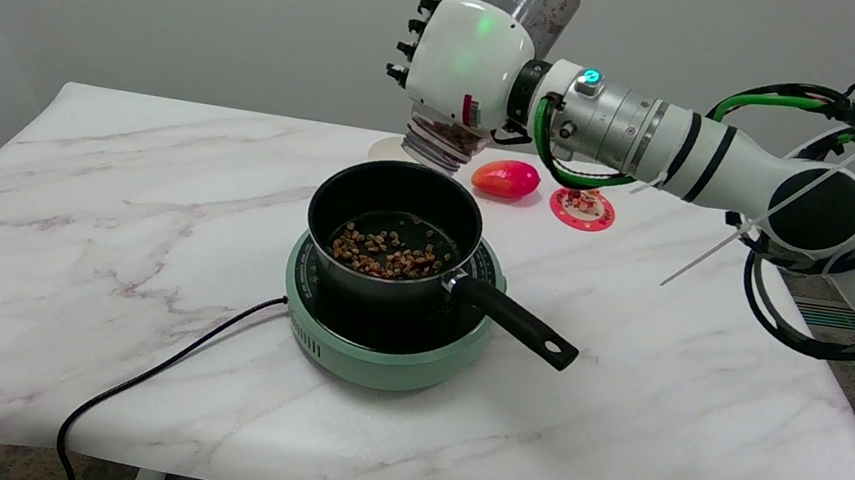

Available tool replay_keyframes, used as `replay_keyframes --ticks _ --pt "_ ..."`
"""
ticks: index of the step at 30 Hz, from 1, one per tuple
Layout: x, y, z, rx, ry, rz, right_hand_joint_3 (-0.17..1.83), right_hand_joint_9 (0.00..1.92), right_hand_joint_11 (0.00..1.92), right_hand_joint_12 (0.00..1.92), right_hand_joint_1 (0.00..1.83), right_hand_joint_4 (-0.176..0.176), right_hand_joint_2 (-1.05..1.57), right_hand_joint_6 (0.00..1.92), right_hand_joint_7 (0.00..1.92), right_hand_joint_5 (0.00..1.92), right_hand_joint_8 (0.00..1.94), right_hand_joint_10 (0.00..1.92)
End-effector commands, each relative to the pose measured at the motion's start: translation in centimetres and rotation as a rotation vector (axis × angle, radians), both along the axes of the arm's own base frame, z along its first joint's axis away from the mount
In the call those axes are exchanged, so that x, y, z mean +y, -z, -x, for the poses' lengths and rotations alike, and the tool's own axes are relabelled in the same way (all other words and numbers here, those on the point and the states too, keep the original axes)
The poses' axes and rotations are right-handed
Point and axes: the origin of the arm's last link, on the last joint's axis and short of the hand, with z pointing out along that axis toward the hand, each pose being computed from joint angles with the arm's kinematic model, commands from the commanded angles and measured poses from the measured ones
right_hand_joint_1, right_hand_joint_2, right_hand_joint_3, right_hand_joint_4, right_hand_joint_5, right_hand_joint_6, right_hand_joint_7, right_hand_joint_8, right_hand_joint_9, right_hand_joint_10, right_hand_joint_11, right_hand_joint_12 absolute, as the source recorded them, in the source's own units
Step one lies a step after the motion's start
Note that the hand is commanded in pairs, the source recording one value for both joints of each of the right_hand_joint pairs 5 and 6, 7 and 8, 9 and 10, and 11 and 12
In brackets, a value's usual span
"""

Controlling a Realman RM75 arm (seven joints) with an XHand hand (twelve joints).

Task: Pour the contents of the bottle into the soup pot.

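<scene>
The pouring is partly done, as I judge it: many small brown pieces already lie on the bottom of the black round soup pot (394,223), but some brown pieces are visible inside the neck of the clear plastic bottle (494,50), so a part is left to pour.

The right robot hand (459,62), with a smooth white shell and black fingers, is wrapped around the middle of the bottle and holds it in the air, upside down and a little tilted. The ribbed mouth end points down, above the far rim of the pot and not touching it.

The pot has a matte dark inside and a long black handle. It stands on a round mint-green electric cooker (380,349) with a black cable. The counter (106,231) has a glossy white marble pattern. Behind the pot lie a smooth red-pink oval fruit (506,178) and a flat pink round coaster (583,208).
</scene>
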Motion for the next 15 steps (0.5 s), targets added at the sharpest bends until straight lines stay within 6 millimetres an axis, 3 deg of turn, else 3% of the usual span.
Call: replay_keyframes --ticks 1,6,7,9,15 --pt "0.2 2.3 -1.9 0.059 -0.066 -0.071 0.82 1.4 1.19 1.19 1.57 0.0 0.72 1.92 1.92 1.92 1.92 1.4" --pt "0.0 2.5 -1.8 0.078 -0.076 -0.067 0.8 1.4 1.19 1.19 1.57 0.0 0.75 1.92 1.92 1.92 1.92 1.4" --pt "3.0 5.4 -1.3 0.18 -0.106 -0.167 0.8 1.41 1.19 1.19 1.57 0.0 0.76 1.92 1.92 1.92 1.92 1.41" --pt "-0.1 2.4 -1.9 0.08 -0.078 -0.064 0.79 1.41 1.19 1.19 1.56 0.0 0.77 1.92 1.92 1.92 1.92 1.41" --pt "-0.3 2.3 -1.8 0.082 -0.075 -0.058 0.78 1.41 1.2 1.2 1.56 0.0 0.79 1.92 1.92 1.92 1.92 1.41"
